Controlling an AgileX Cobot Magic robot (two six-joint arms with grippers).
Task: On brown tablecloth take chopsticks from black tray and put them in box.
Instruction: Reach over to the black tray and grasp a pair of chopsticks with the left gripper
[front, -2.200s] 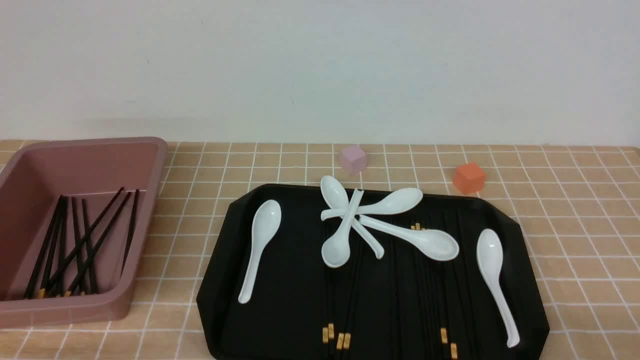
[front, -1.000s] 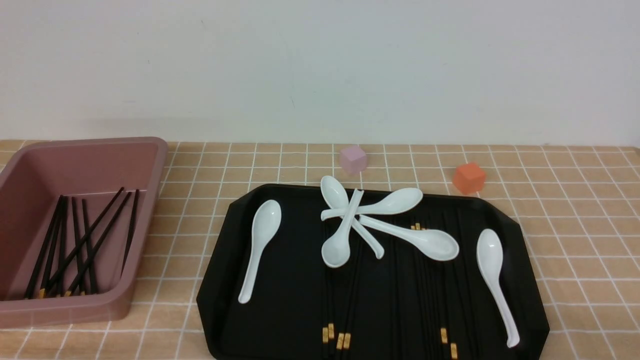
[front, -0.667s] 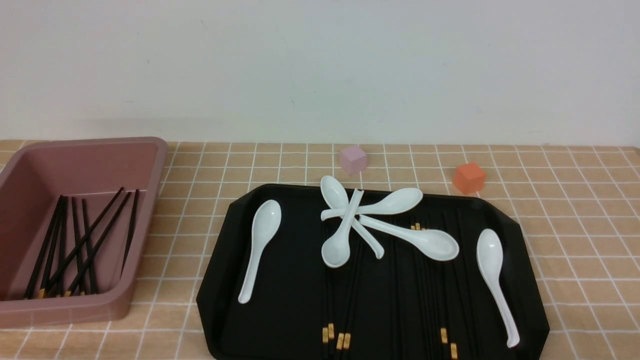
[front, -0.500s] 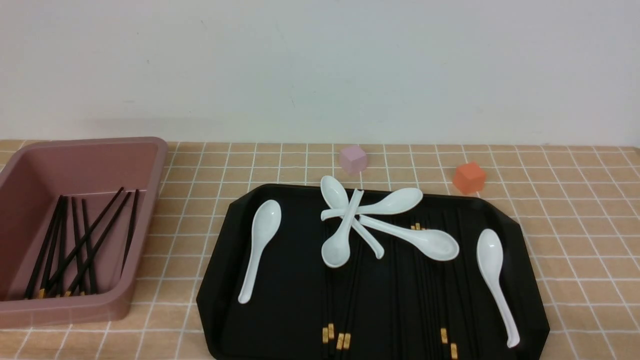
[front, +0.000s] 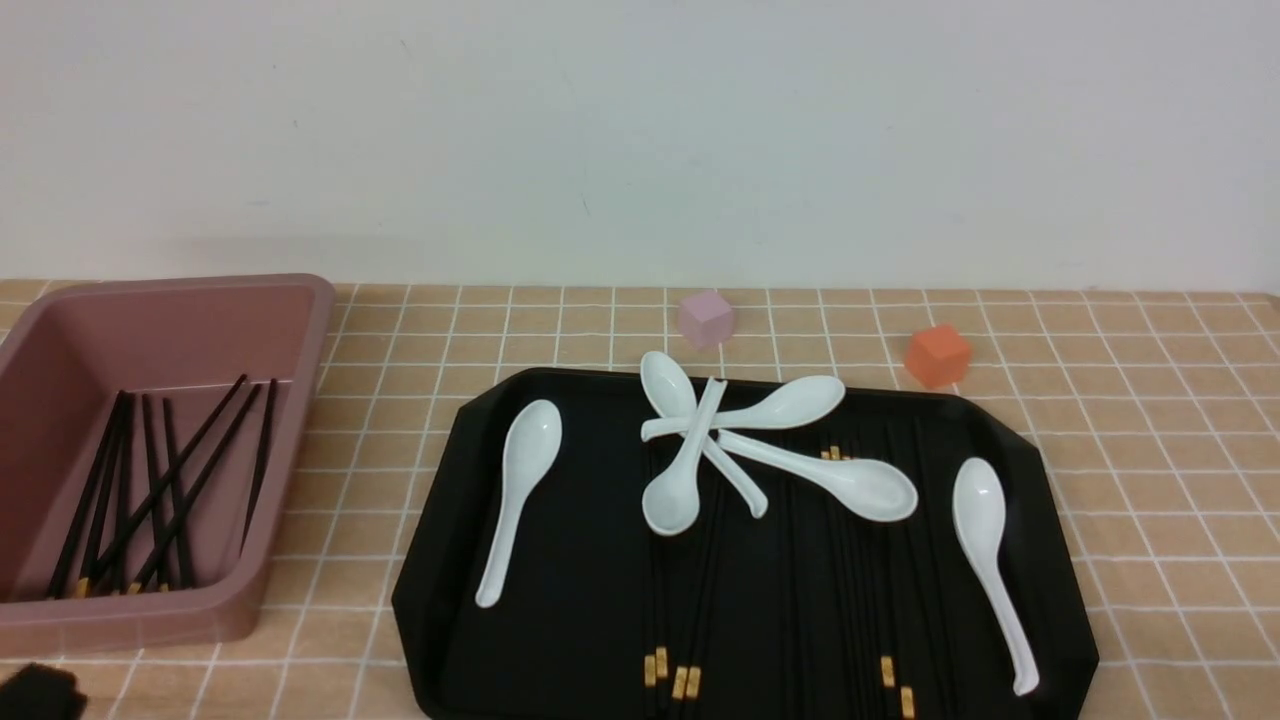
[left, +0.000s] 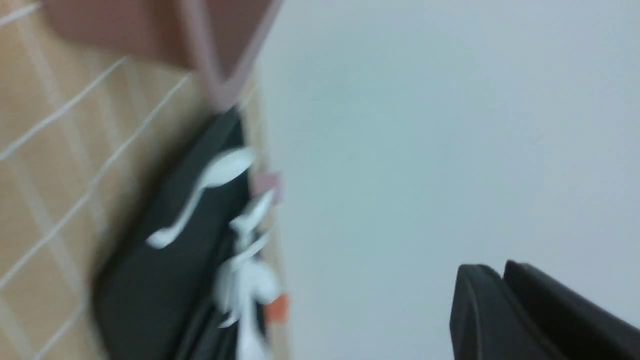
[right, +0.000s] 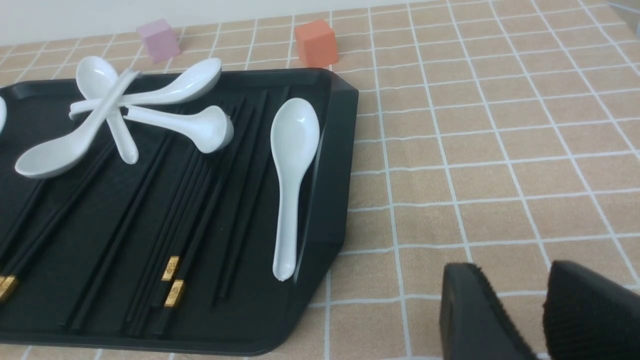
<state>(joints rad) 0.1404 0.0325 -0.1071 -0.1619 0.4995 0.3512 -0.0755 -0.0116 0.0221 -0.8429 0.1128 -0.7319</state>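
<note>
- L arm: the left gripper (left: 502, 270) is nearest you, low at the near-left corner in front of the box. Its black fingers are pressed together, holding nothing. Wrist view is blurred.
- R arm: the right gripper (right: 517, 274) hangs over the brown grid-lined tablecloth (front: 1150, 450) beside the tray, fingers parted a little, empty.
- The thin black gold-banded chopsticks (right: 195, 200) lie flat on the glossy black rectangular tray (front: 590, 600). Black on black, so you may misjudge one or pinch several.
- Further in, white ceramic spoons (front: 690, 452) lie across their far ends. Pulling a stick prob. drags or flips a spoon.
- The deep pinkish-brown plastic box (front: 200, 285), left of the tray, already holds some sticks. Long sticks could catch its rim & drop onto the cloth.
</note>
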